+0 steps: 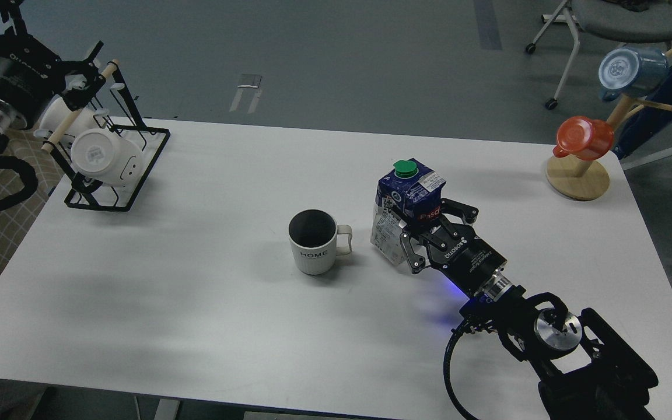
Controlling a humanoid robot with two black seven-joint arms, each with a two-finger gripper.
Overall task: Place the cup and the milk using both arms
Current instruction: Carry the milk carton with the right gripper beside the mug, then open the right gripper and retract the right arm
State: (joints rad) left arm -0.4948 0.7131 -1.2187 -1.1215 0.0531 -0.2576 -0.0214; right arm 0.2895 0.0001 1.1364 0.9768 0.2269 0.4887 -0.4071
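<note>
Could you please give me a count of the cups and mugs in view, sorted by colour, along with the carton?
White smiley mugs on the black rack: 2
Off-white HOME cup: 1
Orange cup: 1
Blue cup: 1
Milk carton: 1
Total: 6

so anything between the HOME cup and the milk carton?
Only bare table: head view shows the cup, handle toward the milk, a narrow gap between.
</note>
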